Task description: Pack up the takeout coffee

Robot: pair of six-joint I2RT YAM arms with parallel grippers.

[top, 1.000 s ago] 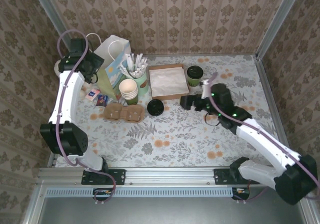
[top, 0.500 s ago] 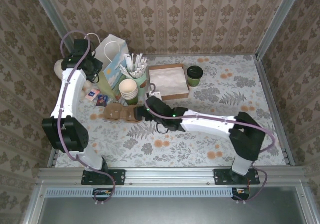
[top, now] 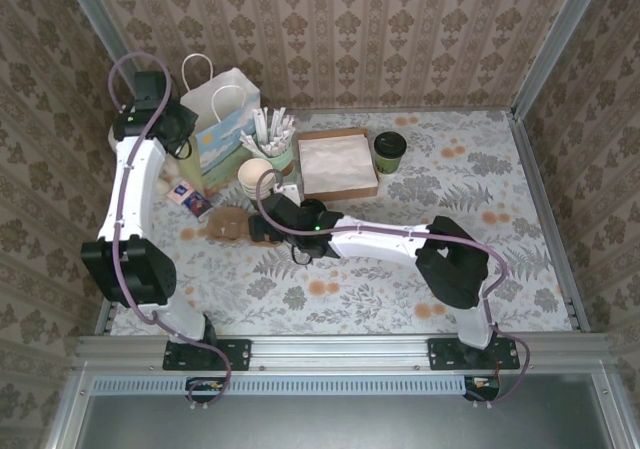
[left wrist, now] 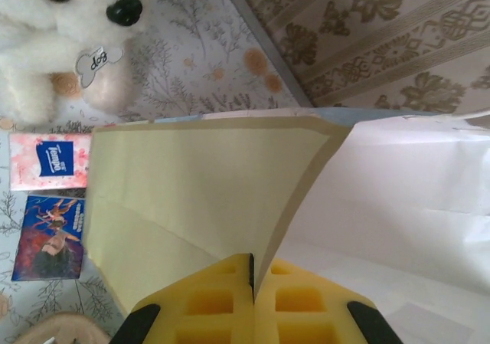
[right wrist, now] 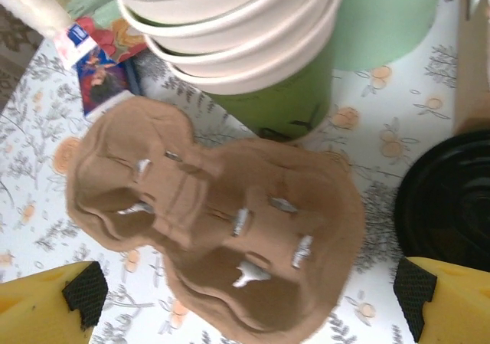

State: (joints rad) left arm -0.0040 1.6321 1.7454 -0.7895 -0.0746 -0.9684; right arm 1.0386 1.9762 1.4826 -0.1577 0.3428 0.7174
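Left holds the bag, right poised over carrier
Left gripper (left wrist: 253, 294) clenches the paper bag (top: 222, 119) edge; right gripper (top: 258, 229), jaws spread, hovers above the cup carrier (right wrist: 222, 221). The takeout coffee (top: 390, 149) stands far right of it, nearer the right arm.

We see a flowered table (top: 400, 289) carrying a paper bag (top: 225, 119), cardboard cup tray (top: 228, 226), stacked cups (top: 254, 176), napkin box (top: 337, 164), green cup (top: 389, 151) and small packets (top: 184, 193).

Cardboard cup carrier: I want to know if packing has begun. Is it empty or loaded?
Empty: both wells of the carrier show bare cardboard; nothing sits in them.
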